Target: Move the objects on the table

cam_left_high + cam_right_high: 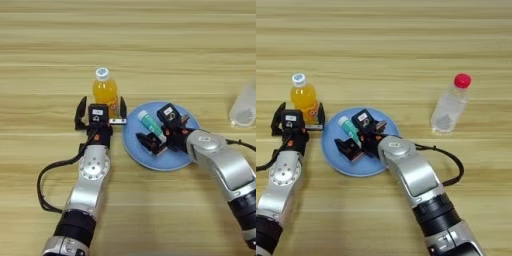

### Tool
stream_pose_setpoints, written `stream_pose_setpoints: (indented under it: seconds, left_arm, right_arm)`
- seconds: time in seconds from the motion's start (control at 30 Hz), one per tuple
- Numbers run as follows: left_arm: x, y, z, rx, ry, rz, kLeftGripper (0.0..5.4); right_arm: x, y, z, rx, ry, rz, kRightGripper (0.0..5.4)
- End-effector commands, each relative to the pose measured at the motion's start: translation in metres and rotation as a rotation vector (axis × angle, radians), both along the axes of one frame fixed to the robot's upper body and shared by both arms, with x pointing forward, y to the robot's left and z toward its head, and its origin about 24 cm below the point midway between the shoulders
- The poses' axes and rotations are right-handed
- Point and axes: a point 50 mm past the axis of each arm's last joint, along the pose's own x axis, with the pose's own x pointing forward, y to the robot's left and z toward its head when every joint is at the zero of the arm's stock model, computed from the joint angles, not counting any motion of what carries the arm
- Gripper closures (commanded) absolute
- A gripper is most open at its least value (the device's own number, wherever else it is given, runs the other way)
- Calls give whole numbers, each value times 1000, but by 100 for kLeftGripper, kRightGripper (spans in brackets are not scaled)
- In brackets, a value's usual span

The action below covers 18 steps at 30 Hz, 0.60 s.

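A small orange-drink bottle [106, 90] with a white cap stands upright on the table [130, 40]. My left gripper [101, 113] sits just in front of it, open, its two black fingers spread to either side of the bottle's base. A white-and-green stick tube [151, 124] lies on a blue plate [172, 159]. My right gripper [159, 130] hovers low over that plate, open, with the tube lying between its fingers. A clear bottle with a red cap [448, 105] stands to the right of the plate, away from both grippers.
The blue plate lies close beside the orange-drink bottle and my left gripper. A black cable [47, 180] loops out left of my left arm. Bare wood stretches across the far half of the table.
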Motion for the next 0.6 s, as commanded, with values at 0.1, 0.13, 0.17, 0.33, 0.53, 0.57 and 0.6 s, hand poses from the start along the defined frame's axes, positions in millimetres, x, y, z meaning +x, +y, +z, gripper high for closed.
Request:
stream_pose_setpoints:
  seconds: [0.1,0.13,0.17,0.33,0.53,0.57,0.6]
  left_arm:
    - [-5,-10,-1,-30,10,3,0]
    - [-5,-10,-1,-30,10,3,0]
    - [-5,-10,-1,-30,10,3,0]
    - [-5,-11,-1,-30,11,0,0]
    - [-6,-12,-1,-31,10,-1,0]
    - [-6,-12,-1,-31,10,-1,0]
    - [-6,-12,-1,-31,10,-1,0]
  right_arm:
    - [5,3,-3,-8,1,-28,1]
    - [6,3,-3,-7,0,-32,1]
    - [7,3,-3,-6,-2,-37,1]
    - [14,4,-3,-5,-2,-59,1]
    - [22,3,-8,-9,25,-95,1]
    - [22,3,-8,-11,25,-97,1]
    - [22,2,-8,-12,26,-98,1]
